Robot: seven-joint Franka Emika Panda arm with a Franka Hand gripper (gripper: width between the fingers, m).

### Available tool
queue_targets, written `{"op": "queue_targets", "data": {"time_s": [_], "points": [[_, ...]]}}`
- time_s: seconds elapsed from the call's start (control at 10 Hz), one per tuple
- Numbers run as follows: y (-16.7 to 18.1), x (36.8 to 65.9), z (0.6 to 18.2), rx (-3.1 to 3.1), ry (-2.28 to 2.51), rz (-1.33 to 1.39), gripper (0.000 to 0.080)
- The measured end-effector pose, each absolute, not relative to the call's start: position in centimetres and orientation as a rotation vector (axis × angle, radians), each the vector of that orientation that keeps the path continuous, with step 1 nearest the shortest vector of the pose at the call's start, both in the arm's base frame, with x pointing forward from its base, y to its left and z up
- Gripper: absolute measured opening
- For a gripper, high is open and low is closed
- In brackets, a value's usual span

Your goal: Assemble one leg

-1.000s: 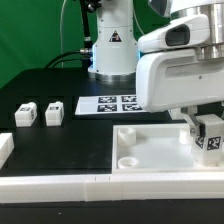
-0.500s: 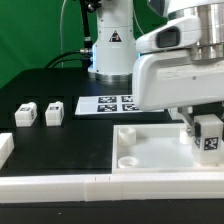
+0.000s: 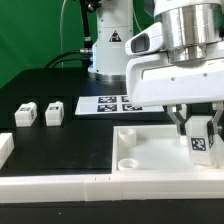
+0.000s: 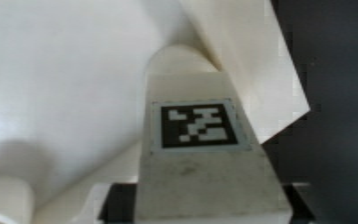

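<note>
My gripper (image 3: 203, 125) is shut on a leg (image 3: 204, 138), a small white block with a black-and-white tag on its face. It holds the leg upright over the far right part of the large white square panel (image 3: 150, 152). In the wrist view the leg (image 4: 197, 130) fills the middle, tag facing the camera, with the dark finger pads (image 4: 123, 200) pressed on both its sides and the panel (image 4: 69, 90) behind it. Two more legs (image 3: 26, 114) (image 3: 53, 113) lie on the black table at the exterior view's left.
The marker board (image 3: 105, 104) lies behind the panel, in front of the arm's base (image 3: 110, 55). A long white bar (image 3: 60, 184) runs along the front edge. Another white part (image 3: 5, 148) sits at the exterior view's left edge. A round socket (image 3: 128, 161) shows at the panel's near-left corner.
The gripper with the leg has shifted a little toward the exterior view's left and turned, so the wrist now looks different. The leg stays over the panel's right part.
</note>
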State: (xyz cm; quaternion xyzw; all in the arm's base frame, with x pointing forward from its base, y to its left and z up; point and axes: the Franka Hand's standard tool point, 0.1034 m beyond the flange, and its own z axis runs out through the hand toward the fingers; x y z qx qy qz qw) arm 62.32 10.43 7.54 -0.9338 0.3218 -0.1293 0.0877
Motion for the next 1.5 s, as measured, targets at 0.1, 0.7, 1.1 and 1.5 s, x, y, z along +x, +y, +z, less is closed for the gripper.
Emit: {"op": "queue_targets", "data": {"time_s": [0.1, 0.7, 1.1, 1.5], "points": [[10.49, 62.14, 7.54, -2.729, 1.083, -0.369, 0.0294], [10.86, 61.52, 7.42, -2.269, 1.783, -0.25, 0.03], [10.88, 61.48, 7.3, -2.348, 1.69, -0.265, 0.0539], [11.16, 61.52, 7.33, -2.757, 1.052, -0.354, 0.0643]]}}
